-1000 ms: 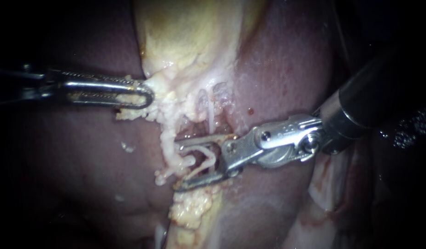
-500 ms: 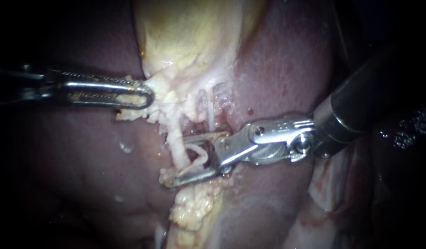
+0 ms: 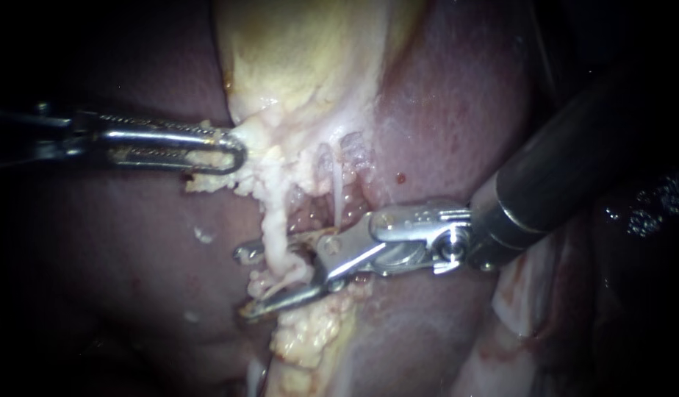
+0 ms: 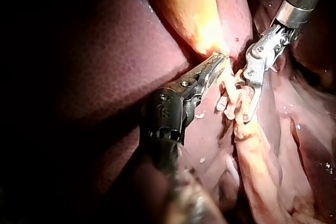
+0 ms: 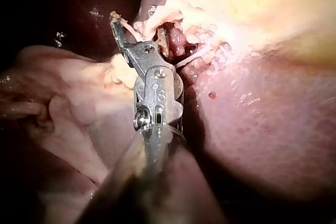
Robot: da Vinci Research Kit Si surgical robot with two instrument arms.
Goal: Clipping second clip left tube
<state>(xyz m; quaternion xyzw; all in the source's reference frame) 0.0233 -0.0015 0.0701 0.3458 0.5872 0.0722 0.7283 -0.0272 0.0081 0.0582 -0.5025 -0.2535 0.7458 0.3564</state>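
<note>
My left instrument (image 3: 225, 151) comes in from the left, jaws shut on the pale fatty edge of the gallbladder (image 3: 303, 66) and holding it taut. In the left wrist view its jaws (image 4: 216, 67) pinch that same pale tissue. My right instrument (image 3: 245, 283) comes in from the upper right. Its jaws stand open astride the left tube (image 3: 277, 231), a pale cord running down between them. A thinner whitish right tube (image 3: 337, 197) lies just above the upper jaw. From the right wrist view both jaws of the right instrument (image 5: 126, 32) show, spread apart. I make out no clip.
Dark red liver (image 3: 457, 110) surrounds the site on both sides. A lump of yellow fat (image 3: 306, 334) lies just below the right instrument's lower jaw. Pale membrane folds (image 3: 523, 294) sit under the right shaft.
The right instrument has slid leftward, its open jaws passing over the left tube, which now lies deeper between them. The left instrument has held still.
</note>
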